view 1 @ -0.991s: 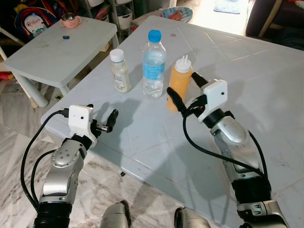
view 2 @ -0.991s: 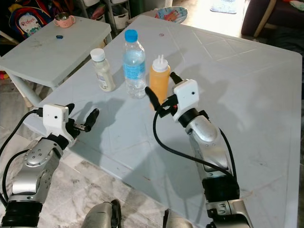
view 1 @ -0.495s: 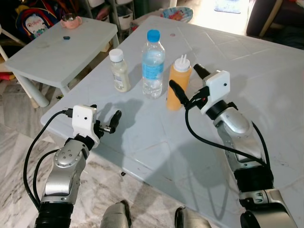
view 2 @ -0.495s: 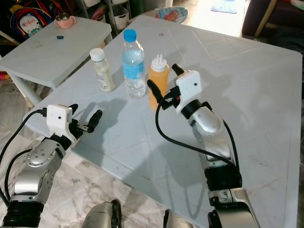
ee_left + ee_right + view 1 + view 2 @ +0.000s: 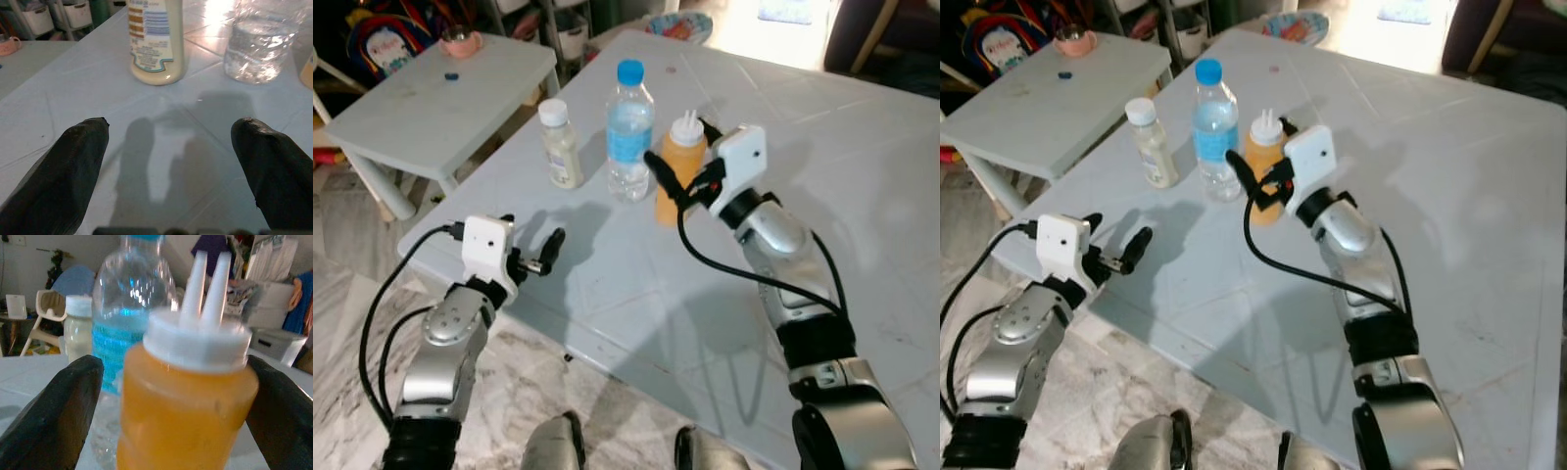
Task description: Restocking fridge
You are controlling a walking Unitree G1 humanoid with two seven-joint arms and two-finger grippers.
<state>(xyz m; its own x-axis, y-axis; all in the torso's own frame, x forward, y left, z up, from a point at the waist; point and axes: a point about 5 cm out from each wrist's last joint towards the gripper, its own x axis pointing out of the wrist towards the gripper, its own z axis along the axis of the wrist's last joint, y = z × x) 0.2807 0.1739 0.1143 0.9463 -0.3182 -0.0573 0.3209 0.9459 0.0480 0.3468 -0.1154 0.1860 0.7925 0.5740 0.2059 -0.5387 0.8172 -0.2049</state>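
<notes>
Three bottles stand in a row on the pale grey table (image 5: pixel 636 294): a cream-coloured bottle (image 5: pixel 560 147) with a white cap, a clear water bottle (image 5: pixel 630 137) with a blue cap and label, and an orange squeeze bottle (image 5: pixel 186 401) with a white twin-nozzle top. My right gripper (image 5: pixel 677 141) is open, and its two black fingers stand one on each side of the orange bottle, near its upper half. My left gripper (image 5: pixel 548 250) is open and low over the table's near left corner, pointing toward the cream bottle, well short of it.
A smaller grey table (image 5: pixel 440 98) stands to the left with a pink cup (image 5: pixel 460 41) on it. A patterned plate (image 5: pixel 671 26) lies at the big table's far edge. A colourful backpack (image 5: pixel 386 44) and storage bins sit behind. The marble floor (image 5: pixel 342 294) shows below.
My right gripper has moved forward and to the left, from beside the orange bottle to straddling it. The left arm has barely shifted.
</notes>
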